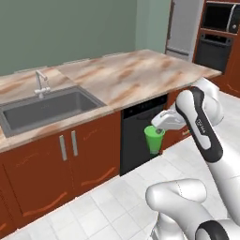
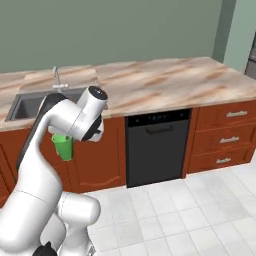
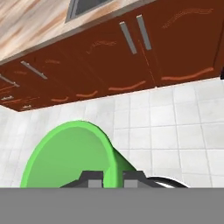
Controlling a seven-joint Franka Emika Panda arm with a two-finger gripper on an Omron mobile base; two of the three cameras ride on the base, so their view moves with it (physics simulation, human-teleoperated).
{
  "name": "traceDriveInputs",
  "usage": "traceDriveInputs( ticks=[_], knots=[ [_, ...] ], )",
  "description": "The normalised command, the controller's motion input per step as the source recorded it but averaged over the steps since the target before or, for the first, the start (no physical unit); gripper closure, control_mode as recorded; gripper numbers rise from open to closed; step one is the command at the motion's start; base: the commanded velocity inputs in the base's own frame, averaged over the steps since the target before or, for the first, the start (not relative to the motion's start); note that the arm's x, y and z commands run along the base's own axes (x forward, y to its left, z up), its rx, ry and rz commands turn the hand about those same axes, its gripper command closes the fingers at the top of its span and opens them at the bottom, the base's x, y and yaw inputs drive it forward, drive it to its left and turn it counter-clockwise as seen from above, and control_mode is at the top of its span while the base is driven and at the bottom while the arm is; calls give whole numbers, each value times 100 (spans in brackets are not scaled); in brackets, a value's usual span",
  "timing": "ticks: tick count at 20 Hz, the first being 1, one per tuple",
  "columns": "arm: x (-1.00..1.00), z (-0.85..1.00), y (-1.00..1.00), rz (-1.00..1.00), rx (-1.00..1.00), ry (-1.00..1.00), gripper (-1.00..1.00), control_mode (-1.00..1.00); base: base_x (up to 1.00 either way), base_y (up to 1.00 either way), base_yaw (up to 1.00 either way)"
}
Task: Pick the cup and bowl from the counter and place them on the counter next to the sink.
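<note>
The robot holds the green cup (image 1: 153, 138) in the air.

The arm bends at the elbow and reaches down low in front of the cabinets (image 1: 70, 159). The gripper (image 1: 159, 127) is pinched tight on the rim of the cup. The cup hangs above the white floor (image 1: 117, 206), near the black dishwasher (image 1: 140, 136), below the counter (image 1: 126, 77) and right of the sink (image 1: 47, 108).

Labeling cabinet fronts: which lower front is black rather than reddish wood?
The dishwasher under the counter, right of the sink; it alone is black.
</note>
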Motion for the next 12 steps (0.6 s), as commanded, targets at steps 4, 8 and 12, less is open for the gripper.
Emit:
traceDriveInputs(
  ticks=[4, 8, 12],
  knots=[
    [0, 0, 0, 0, 0, 0, 100, 100, 100, -56, 11],
    [0, 0, 0, 0, 0, 0, 100, 100, 100, -52, 34],
    [0, 0, 0, 0, 0, 0, 100, 100, 100, -58, 40]
  ],
)
